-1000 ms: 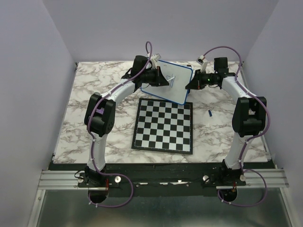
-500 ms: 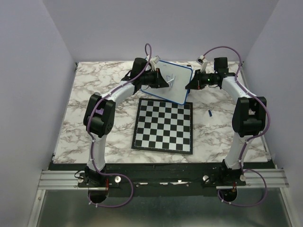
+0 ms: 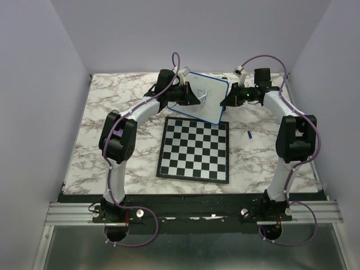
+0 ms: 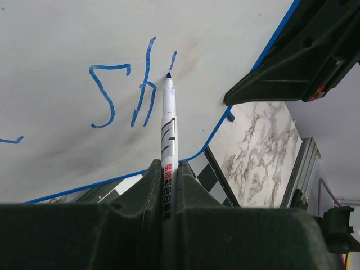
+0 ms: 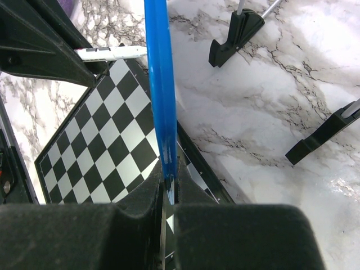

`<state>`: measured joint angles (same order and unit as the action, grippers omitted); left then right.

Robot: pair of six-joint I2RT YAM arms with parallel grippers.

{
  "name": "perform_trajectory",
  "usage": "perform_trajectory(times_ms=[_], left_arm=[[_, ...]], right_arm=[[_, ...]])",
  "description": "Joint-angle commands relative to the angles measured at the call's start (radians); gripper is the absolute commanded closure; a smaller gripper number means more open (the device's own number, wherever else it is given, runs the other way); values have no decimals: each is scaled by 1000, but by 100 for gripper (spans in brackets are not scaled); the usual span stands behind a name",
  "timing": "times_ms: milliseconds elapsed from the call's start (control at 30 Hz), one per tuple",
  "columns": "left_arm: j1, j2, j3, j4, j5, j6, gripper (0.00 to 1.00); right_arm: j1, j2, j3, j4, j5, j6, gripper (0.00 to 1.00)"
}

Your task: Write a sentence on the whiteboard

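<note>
Marker (image 4: 167, 146) is clamped in the left gripper (image 4: 168, 174), tip pressed to the whiteboard (image 4: 67, 50) where the blue sentence (image 4: 121, 93) reads "shi". The board is held tilted near the table's (image 3: 124, 79) far edge, rim (image 5: 159, 84) pinched by the right gripper (image 5: 167, 185). Light, even strokes are wanted, board held firm.

Soft, even light: the grey-veined white marble tabletop (image 3: 95, 107) carries only faint shadows. The small white blue-rimmed whiteboard (image 4: 67, 34) looks evenly lit, matte. Wrist views blur along the bottom — nearest the lens.
</note>
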<state>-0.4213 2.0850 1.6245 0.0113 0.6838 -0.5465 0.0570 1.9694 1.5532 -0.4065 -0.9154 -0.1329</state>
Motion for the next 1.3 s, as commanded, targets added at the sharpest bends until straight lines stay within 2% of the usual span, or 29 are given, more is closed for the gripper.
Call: perform_trajectory(times_ms=[0,400,967,1267], left_arm=[[-1,-28,-12,-4,-6,11,100],[-1,-9,-5,-57,2,28,100],[-2,-40,-103,-36,26,42,100],[-1,-94,-97,21,45,8,100]], right_arm=[[7,-6,27,-11,-39,-20,100],[7,-6,27,-11,-39,-19,100],[9,-4,30,-11,-37,-17,100],[7,-9,27,-11,-37,-19,100]])
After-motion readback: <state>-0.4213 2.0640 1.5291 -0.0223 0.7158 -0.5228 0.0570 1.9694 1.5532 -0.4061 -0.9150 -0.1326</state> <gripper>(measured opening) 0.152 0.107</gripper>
